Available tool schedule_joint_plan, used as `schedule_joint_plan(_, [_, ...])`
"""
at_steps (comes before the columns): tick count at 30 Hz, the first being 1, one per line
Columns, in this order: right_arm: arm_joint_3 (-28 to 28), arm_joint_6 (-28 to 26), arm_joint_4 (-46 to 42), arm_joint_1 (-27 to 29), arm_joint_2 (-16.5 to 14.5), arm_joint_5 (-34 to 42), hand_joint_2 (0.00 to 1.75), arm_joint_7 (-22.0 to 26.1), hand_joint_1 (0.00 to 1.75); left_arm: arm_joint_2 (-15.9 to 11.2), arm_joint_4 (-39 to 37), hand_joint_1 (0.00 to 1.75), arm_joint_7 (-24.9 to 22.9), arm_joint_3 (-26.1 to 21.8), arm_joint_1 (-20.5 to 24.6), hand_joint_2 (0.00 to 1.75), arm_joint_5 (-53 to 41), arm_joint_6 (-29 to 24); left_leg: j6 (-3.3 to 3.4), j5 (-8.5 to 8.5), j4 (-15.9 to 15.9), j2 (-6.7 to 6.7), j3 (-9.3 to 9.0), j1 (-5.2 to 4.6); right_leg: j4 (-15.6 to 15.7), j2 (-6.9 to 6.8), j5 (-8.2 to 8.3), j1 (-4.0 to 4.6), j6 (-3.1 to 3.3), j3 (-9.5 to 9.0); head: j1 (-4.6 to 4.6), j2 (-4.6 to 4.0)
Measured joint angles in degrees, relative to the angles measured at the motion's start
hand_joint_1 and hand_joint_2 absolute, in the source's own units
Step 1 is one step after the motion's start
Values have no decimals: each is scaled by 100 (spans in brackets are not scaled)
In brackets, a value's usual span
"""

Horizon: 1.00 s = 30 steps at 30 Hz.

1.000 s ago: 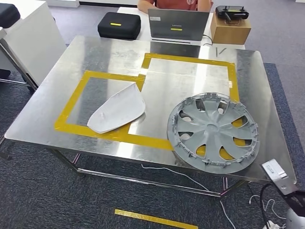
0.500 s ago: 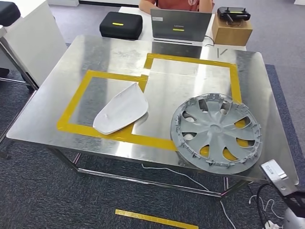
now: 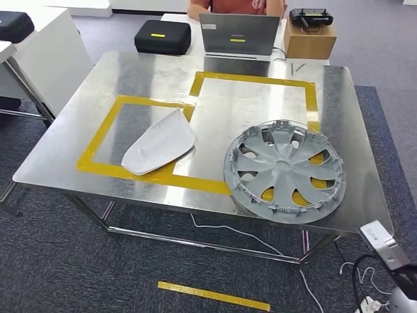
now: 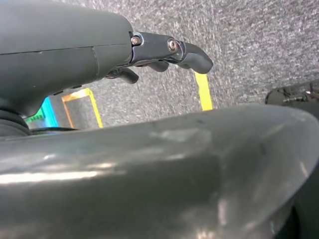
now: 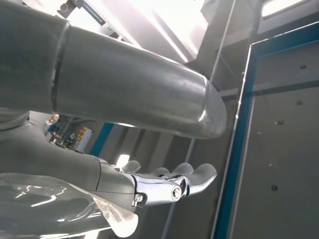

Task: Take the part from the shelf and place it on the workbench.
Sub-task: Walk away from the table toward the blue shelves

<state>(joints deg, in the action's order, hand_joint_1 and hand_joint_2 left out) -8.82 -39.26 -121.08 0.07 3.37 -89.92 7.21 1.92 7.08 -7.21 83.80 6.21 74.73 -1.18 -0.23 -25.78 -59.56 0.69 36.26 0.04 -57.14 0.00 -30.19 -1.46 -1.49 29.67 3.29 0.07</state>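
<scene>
On the steel workbench (image 3: 73, 140), seen from the head view, I read two parts already lying flat: a grey wheel cover (image 3: 284, 171) near the front right corner, straddling the yellow tape outline (image 3: 101, 130), and a white mirror cap (image 3: 158, 143) to the wheel cover's left, its lower edge over the tape. Behind the workbench sit a laptop (image 3: 239, 34), a black case (image 3: 163, 36) and a cardboard box (image 3: 309, 38), with a person at the laptop. A small grey device (image 3: 382, 242) sits on the floor side, past the wheel cover's corner.

From the left wrist view, my left hand (image 4: 161, 52) hangs over grey carpet (image 4: 263, 45) with its fingers extended and nothing between them.

From the right wrist view, my right hand (image 5: 169, 184) has its fingers stretched out, apart and bare, against a blue-framed panel (image 5: 240, 149); a thin silvery sheet lies close by the wrist, and I cannot tell what it is.

I see no part in either hand, so I judge both parts are set down or another fetch is due. The risks, as I weigh them: the wheel cover sits close to the workbench's front edge, and a careless arm swing or body turn could knock it off; a further part set down there could land on it and slide.
</scene>
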Motion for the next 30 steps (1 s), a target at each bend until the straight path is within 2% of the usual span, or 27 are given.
schedule_joint_plan(1, [-1,0,8,0,0,0,0,-14,0,-3,0,0,-2,0,-3,0,11,-1,-29,-221,-197,-11,65,8,4,-7,50,-4,52,52,7,0])
schedule_joint_plan(3, [-3,1,31,6,0,0,0,-46,0,-3,0,0,-4,0,-2,0,25,-3,-64,-780,-871,-25,234,14,-2,-11,150,13,105,169,15,0])
schedule_joint_plan(4, [-5,1,49,12,0,0,0,-63,0,-3,0,0,-5,0,-2,0,28,-7,-67,-966,-1198,-26,287,14,-7,-11,204,25,114,238,17,0])
schedule_joint_plan(5, [-8,1,68,20,0,0,0,-78,0,-2,0,0,-5,0,-2,0,30,-13,-61,-1033,-1391,-27,268,14,-13,-10,255,38,117,311,17,0])
schedule_joint_plan(6, [-10,1,88,26,0,0,0,-91,0,-2,0,0,-5,0,-1,0,31,-19,-44,-982,-1385,-28,158,11,-21,-9,302,51,118,377,18,0])
schedule_joint_plan(7, [-12,1,106,30,0,0,0,-98,0,-2,0,0,-5,0,0,0,31,-25,-15,-849,-1172,-30,-45,5,-29,-6,344,64,116,437,18,0])
schedule_joint_plan(9, [-15,1,131,34,0,0,0,-112,0,-14,0,0,-7,0,9,0,37,-38,85,-610,-362,-52,-613,-20,-41,0,421,86,99,521,17,0])
schedule_joint_plan(10, [-18,1,144,36,0,0,0,-121,0,-22,0,0,-7,0,14,0,43,-44,124,-565,0,-65,-839,-35,-42,0,460,92,77,549,14,0])
schedule_joint_plan(11, [-22,1,160,40,0,0,0,-128,0,-29,0,0,-8,0,16,0,54,-51,154,-560,239,-77,-971,-53,-39,-3,502,91,46,566,14,0])
schedule_joint_plan(12, [-31,1,177,49,0,0,0,-134,0,-33,0,0,-10,0,16,0,66,-57,168,-568,339,-82,-1007,-69,-32,-6,546,86,7,580,20,0])
schedule_joint_plan(14, [-61,1,215,89,0,-1,0,-158,0,-26,0,0,-15,0,9,0,87,-71,203,-470,384,-69,-954,-70,-16,-7,601,73,-75,601,28,0])
schedule_joint_plan(15, [-83,1,234,116,0,-2,0,-181,0,-21,-1,0,-16,0,11,0,97,-77,239,-404,404,-56,-912,-60,-74,-6,509,72,-105,650,24,0])
schedule_joint_plan(16, [-108,1,254,147,0,-2,0,-213,0,-17,-1,0,-16,0,13,0,110,-82,278,-332,426,-41,-857,-47,-228,-4,319,72,-128,721,12,0])
schedule_joint_plan(18, [-150,1,306,224,0,-1,0,-291,0,-16,-2,0,-16,0,16,0,138,-85,331,-210,428,-21,-706,-48,-850,-5,-243,61,-161,921,-4,0])
schedule_joint_plan(19, [-170,1,340,274,0,1,0,-305,0,-15,-2,0,-16,1,12,0,151,-83,337,-149,419,-14,-620,-56,-1217,-5,-440,56,-179,992,-5,0])
schedule_joint_plan(20, [-191,1,376,325,0,2,0,-308,0,-12,-2,0,-16,1,9,0,159,-79,335,-88,408,-8,-530,-62,-1488,-6,-510,54,-195,1011,-3,0])
schedule_joint_plan(21, [-214,1,413,374,0,2,0,-320,0,-8,-2,0,-15,2,7,0,163,-76,328,-30,391,-2,-437,-66,-1595,-7,-450,53,-207,949,-4,0])
schedule_joint_plan(22, [-239,1,447,423,0,4,0,-355,0,-4,-2,0,-14,4,7,0,167,-75,317,22,368,2,-347,-66,-1510,-7,-300,51,-211,795,-4,0])
schedule_joint_plan(23, [-262,1,479,477,0,6,0,-433,0,-1,-2,0,-13,7,8,0,168,-78,302,65,337,5,-267,-65,-1223,-9,-141,48,-209,541,-4,0])
schedule_joint_plan(24, [-284,1,517,544,0,8,0,-545,0,3,-2,0,-9,9,8,0,169,-81,281,101,303,4,-197,-70,-807,-11,-71,48,-201,213,-5,0])
schedule_joint_plan(25, [-303,1,559,621,0,10,0,-664,0,7,-2,0,-5,10,7,0,174,-85,256,134,267,0,-143,-77,-372,-10,-80,51,-179,-102,-4,0])
schedule_joint_plan(26, [-324,1,613,711,-1,23,0,-781,0,12,-2,0,1,12,6,0,183,-88,228,173,238,-3,-103,-83,-33,-11,-133,59,-151,-325,-4,0])
schedule_joint_plan(27, [-354,4,705,811,-3,68,0,-895,0,16,-2,0,8,14,4,0,195,-93,196,213,224,-6,-79,-83,170,-11,-194,75,-116,-437,-4,0])
schedule_joint_plan(28, [-400,20,865,914,-11,179,0,-990,0,23,-2,0,14,18,-1,0,209,-102,162,257,220,-8,-64,-75,247,-11,-197,90,-72,-443,-4,0])
schedule_joint_plan(29, [-469,59,1108,1011,-34,371,0,-1048,0,26,-2,0,19,22,-8,0,223,-114,128,278,217,-12,-46,-59,256,-23,-160,92,-25,-391,-13,0])
schedule_joint_plan(30, [-578,102,1472,1094,-77,669,0,-1032,0,32,-2,0,21,27,-18,0,238,-133,91,200,181,-21,-18,-44,268,-34,-106,92,33,-341,-16,0])
